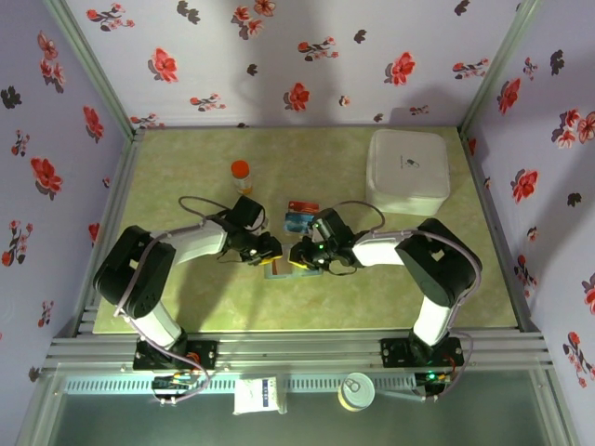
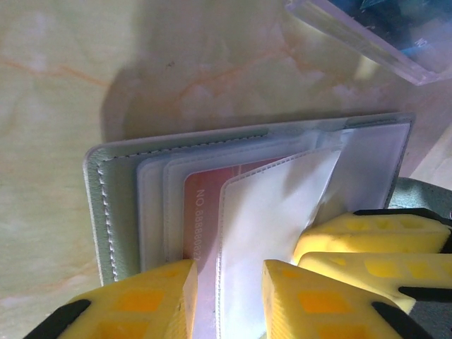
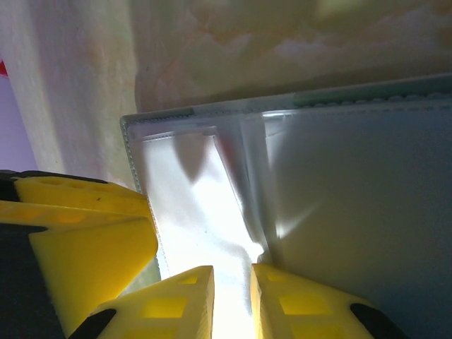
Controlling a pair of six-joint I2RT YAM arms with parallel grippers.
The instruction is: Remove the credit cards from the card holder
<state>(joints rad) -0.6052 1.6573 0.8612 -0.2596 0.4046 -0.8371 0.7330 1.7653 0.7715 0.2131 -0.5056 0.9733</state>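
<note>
While open, holder [image 2: 113, 212] with red card [image 2: 201, 208]

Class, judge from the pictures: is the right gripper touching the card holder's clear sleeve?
Touching. In the right wrist view the right gripper has the clear sleeve of the card holder between its jaws, with a gap showing.

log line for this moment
holder: open, red card in sleeve | left gripper: jaws apart over sleeves | right gripper: at a sleeve, grip unclear | step: card not yet out
</note>
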